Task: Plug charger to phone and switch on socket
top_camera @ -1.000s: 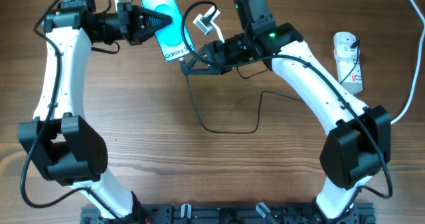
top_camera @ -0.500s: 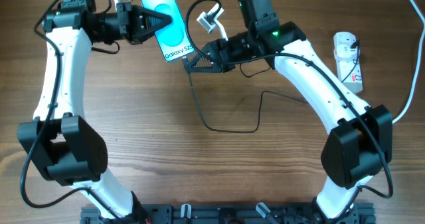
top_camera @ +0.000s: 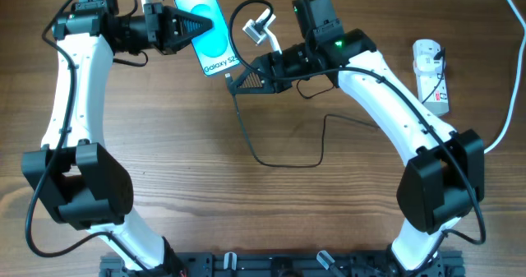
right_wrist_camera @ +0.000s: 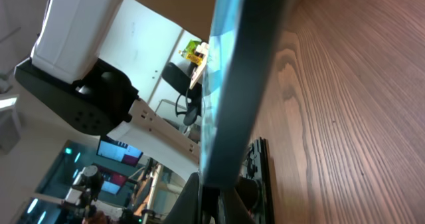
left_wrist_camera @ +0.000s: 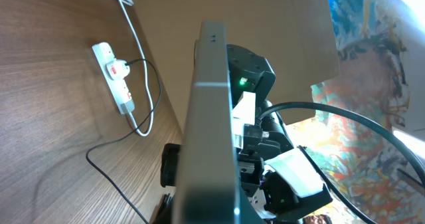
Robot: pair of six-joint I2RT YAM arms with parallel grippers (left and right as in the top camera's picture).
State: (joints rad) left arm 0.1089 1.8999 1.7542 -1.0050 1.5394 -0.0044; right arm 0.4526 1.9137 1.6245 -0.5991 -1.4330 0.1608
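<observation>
My left gripper (top_camera: 189, 25) is shut on the phone (top_camera: 210, 32) and holds it tilted above the table's far side, just left of centre, turquoise screen up. My right gripper (top_camera: 236, 79) is shut on the charger's connector tip, right at the phone's bottom edge. I cannot tell whether the tip is in the port. The thin black charger cable (top_camera: 283, 163) runs from there down across the table and right toward the socket (top_camera: 430, 74). In the right wrist view the phone (right_wrist_camera: 242, 78) is edge-on, just above my dark fingers (right_wrist_camera: 229, 201). In the left wrist view the phone's edge (left_wrist_camera: 211, 124) hides my jaws.
The white socket with its red switch (left_wrist_camera: 114, 69) and black plug lies at the far right, also seen in the left wrist view. A thicker white cord (top_camera: 511, 104) runs along the right edge. A black rail (top_camera: 271, 265) lines the front edge.
My right gripper has shifted slightly right, keeping the connector tip close under the phone's bottom edge. The left arm and phone have held still.
</observation>
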